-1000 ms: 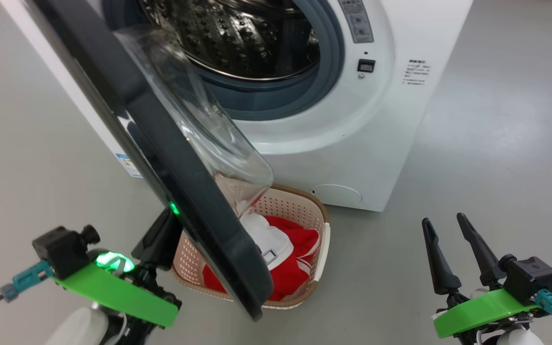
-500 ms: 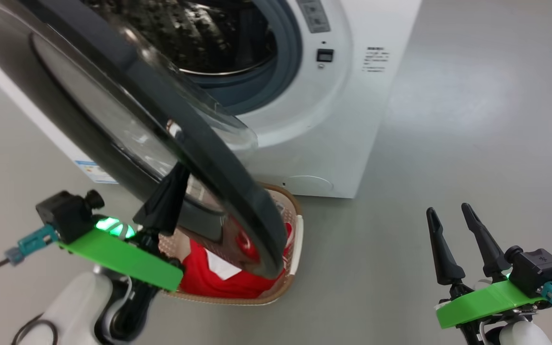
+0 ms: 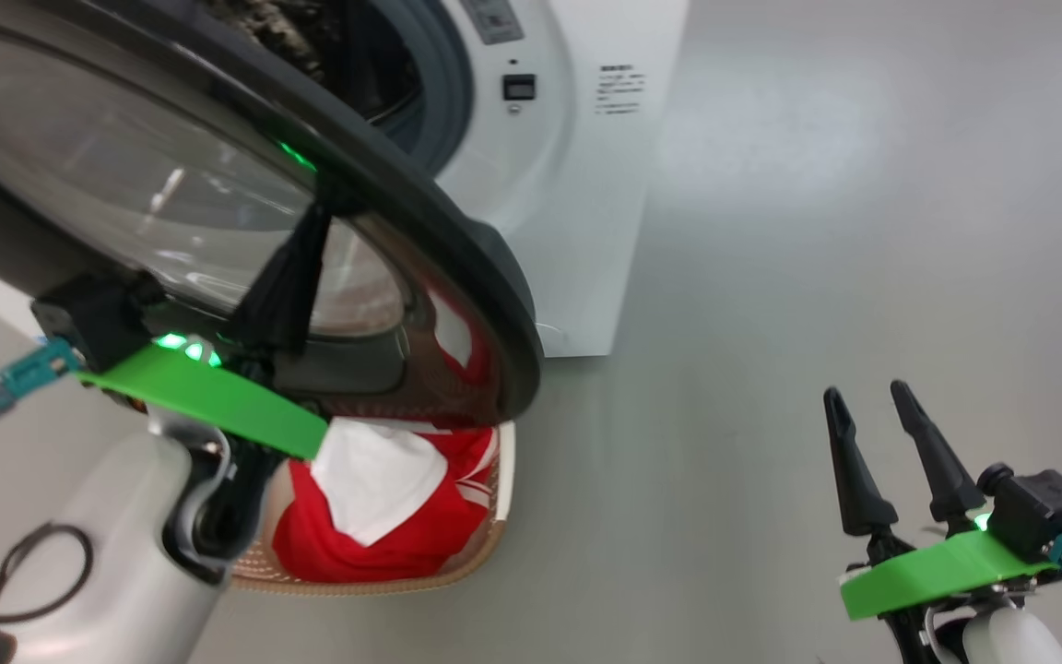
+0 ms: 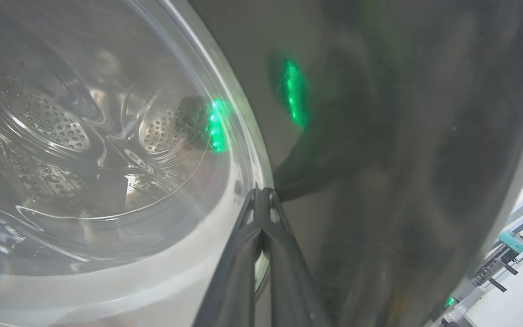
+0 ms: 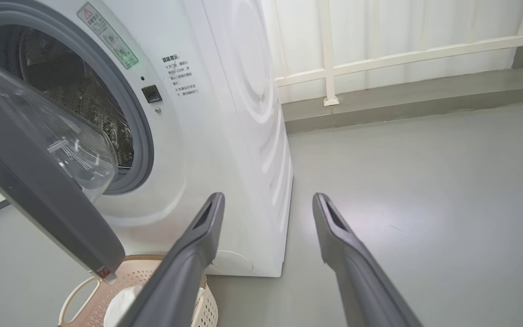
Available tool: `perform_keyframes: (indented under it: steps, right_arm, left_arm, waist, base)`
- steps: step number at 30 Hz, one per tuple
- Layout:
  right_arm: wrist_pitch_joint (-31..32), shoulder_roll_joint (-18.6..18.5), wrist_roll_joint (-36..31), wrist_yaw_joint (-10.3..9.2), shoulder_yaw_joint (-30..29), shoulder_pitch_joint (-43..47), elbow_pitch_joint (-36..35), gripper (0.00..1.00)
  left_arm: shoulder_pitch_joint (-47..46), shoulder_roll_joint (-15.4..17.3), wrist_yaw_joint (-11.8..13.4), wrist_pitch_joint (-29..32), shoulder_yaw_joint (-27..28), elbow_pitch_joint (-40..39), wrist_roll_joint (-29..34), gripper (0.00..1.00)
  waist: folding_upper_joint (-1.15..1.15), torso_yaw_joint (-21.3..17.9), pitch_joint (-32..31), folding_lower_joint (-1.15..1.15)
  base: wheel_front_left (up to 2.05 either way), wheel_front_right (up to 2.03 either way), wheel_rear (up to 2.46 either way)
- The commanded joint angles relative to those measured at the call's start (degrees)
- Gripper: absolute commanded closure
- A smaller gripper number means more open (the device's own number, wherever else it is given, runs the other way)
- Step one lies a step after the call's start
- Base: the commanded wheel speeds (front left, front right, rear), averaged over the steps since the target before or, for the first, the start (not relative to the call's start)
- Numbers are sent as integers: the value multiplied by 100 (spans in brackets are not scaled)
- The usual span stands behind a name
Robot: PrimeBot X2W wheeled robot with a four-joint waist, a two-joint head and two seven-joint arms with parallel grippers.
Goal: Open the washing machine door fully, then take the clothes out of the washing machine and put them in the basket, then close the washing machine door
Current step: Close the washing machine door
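Observation:
The washing machine door [image 3: 480, 277] hangs partly open, its black rim and glass window turned toward me. My left gripper [image 3: 317, 207] is shut with nothing in it, its tips [image 4: 261, 194] pressing on the door's outer face where the glass meets the rim. The white washing machine [image 3: 586, 212] stands behind, its steel drum [image 5: 75, 91] visible past the grey gasket. Under the door sits the basket [image 3: 457, 564], holding the red and white clothes [image 3: 402, 535]. My right gripper [image 3: 867, 392] is open and empty over the floor at the lower right, apart from everything.
Grey floor [image 3: 817, 231] stretches to the right of the machine. A dark cable [image 3: 33, 572] loops on my left arm at the lower left. A white railing [image 5: 402, 54] and a low step run behind the machine.
The door has swung from edge-on toward the machine's opening with my shut left gripper against its outer face. The head camera has turned, shifting the whole scene left. The right gripper stays open.

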Motion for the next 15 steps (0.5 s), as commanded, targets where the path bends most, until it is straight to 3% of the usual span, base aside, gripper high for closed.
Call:
perform_keyframes:
  steps: [1,15]
  right_arm:
    - [-37,-8,52,36,131,-246,-151,0]
    - [-37,-8,183,36,137,-287,-174,0]
  left_arm:
    - [-388,102,-45,-27,242,-112,77,100]
    - [-1172,85,-45,-27,462,761,96,100]
  waist:
    - [0,-202,78,0]
    - [0,-684,188,0]
  base:
    - [0,0,0]
    - [0,0,0]
